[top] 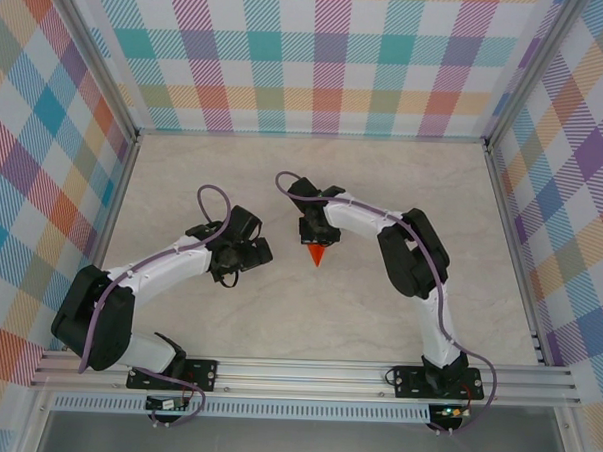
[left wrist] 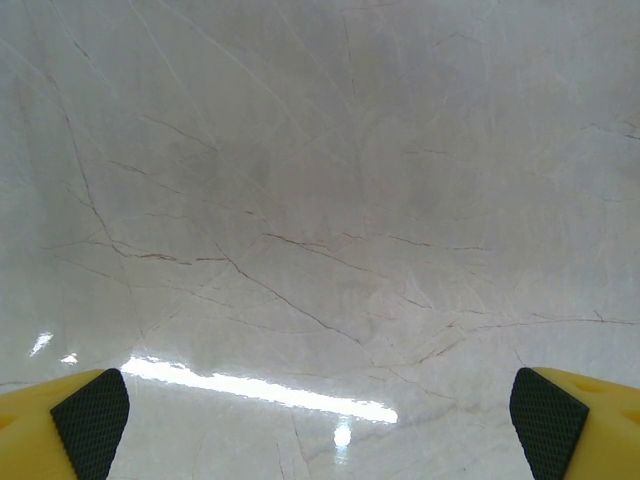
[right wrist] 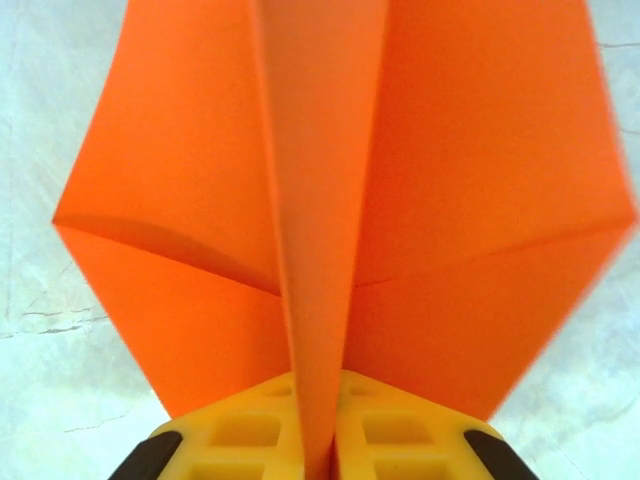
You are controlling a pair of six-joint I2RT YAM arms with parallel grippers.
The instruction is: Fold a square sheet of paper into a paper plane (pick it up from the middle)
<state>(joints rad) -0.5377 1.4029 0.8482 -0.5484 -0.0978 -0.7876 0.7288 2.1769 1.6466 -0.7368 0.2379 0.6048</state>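
Right pincer (right wrist: 318, 452) clamps one paper plane (right wrist: 450, 200); left pincer (left wrist: 320, 412) agape.

- desk (top: 308, 316): pale marble-look top, thin brownish veins, glossy
- bright glare streak (left wrist: 260, 385) on the desk surface
- plaid panels at back (top: 309, 56), left (top: 33, 174) and right (top: 583, 198) edges
- aluminium rail (top: 305, 371) along near edge
- metal posts (top: 89, 52) at back corners

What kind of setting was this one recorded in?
Probably a purpose-built robot test booth: multicoloured checked wall panels enclose a pale marble-patterned tabletop, and an aluminium rail along its near edge carries the left arm's base and the right arm's base.
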